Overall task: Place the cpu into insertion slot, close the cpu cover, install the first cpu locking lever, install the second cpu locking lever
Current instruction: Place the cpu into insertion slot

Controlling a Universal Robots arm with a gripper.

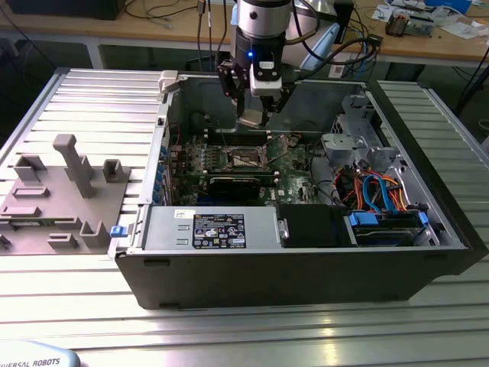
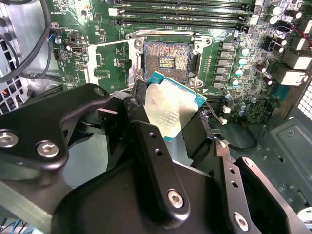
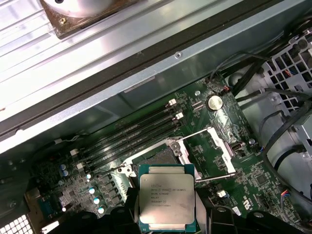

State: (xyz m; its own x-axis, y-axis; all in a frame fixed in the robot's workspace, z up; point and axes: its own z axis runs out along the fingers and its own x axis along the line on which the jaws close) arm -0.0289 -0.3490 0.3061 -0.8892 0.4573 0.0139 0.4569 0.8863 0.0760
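above the motherboard (image 1: 294,172), the gripper (image 1: 254,113) pinches the cpu (image 3: 167,202) by two opposite edges, holding it clear of the insertion slot (image 2: 166,61), which lies bare just beyond it. doing this well likely means keeping the chip level and matching its corners to the socket so no pins bend. the cpu cover (image 2: 130,62) stands open beside the socket. memory slots (image 3: 131,134) and a thin lever (image 3: 214,178) crowd close.
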